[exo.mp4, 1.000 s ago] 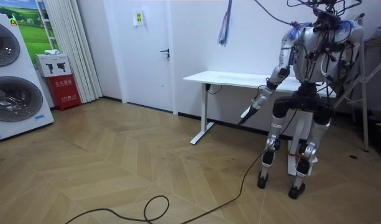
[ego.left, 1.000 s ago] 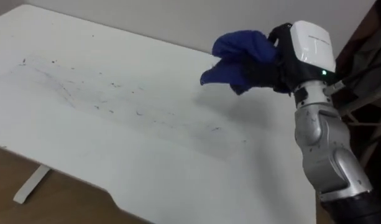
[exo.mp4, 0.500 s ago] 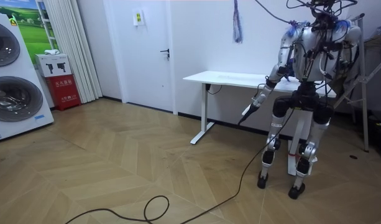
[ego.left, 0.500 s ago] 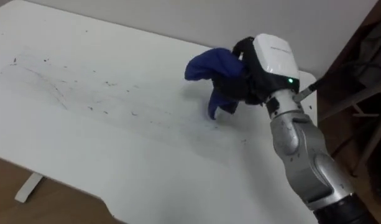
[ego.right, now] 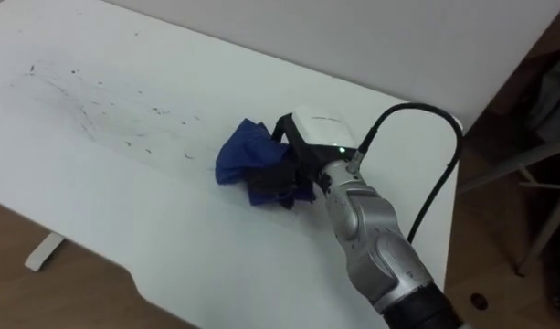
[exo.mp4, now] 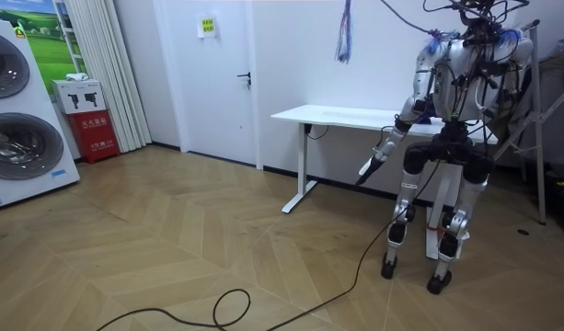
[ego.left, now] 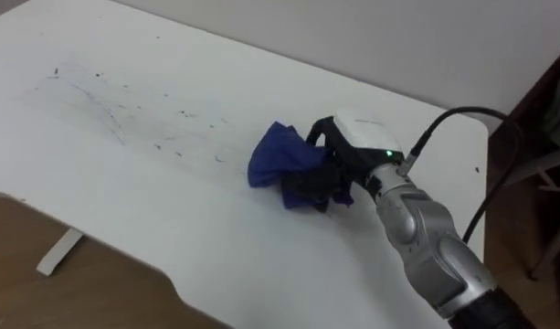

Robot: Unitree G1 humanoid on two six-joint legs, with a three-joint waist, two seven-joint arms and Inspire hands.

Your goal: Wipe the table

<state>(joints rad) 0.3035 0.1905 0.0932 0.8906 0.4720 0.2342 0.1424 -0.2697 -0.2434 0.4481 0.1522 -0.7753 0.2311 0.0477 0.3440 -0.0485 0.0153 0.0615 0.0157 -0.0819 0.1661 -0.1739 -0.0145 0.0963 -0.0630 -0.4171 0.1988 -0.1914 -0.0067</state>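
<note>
1. Right hand [ego.left: 360, 137] reaches in from the right with its white back turned up. Its dark fingers [ego.left: 309, 187] are curled down into a blue cloth [ego.left: 278, 161] and clutch a bunched part of it.
2. The cloth lies crumpled on the white table [ego.left: 179, 233], held down under the hand. Its loose folds spill out to the left of the fingers. It sits toward the right end of the tabletop, roughly midway between the far and near edges.
3. Faint dark specks and thin smears [ego.left: 124, 114] run across the far left part of the tabletop. They trail rightward, and the nearest specks lie near the cloth's left edge.
4. Below the near left edge, the table's white foot [ego.left: 58, 253] rests on the wooden floor [ego.left: 42, 302].
5. In the room view the robot stands upright at the end of the table on the room view's right, facing the wall behind it.
6. The left hand [exo.mp4: 367, 168] hangs low on a slanting arm, below the level of the tabletop and in front of the table's near side. Whether it is spread or closed cannot be told.
7. Well apart from the table, on the room view's left, are a white door [exo.mp4: 228, 74], a red box [exo.mp4: 90, 135] and stacked washing machines [exo.mp4: 15, 119].
</note>
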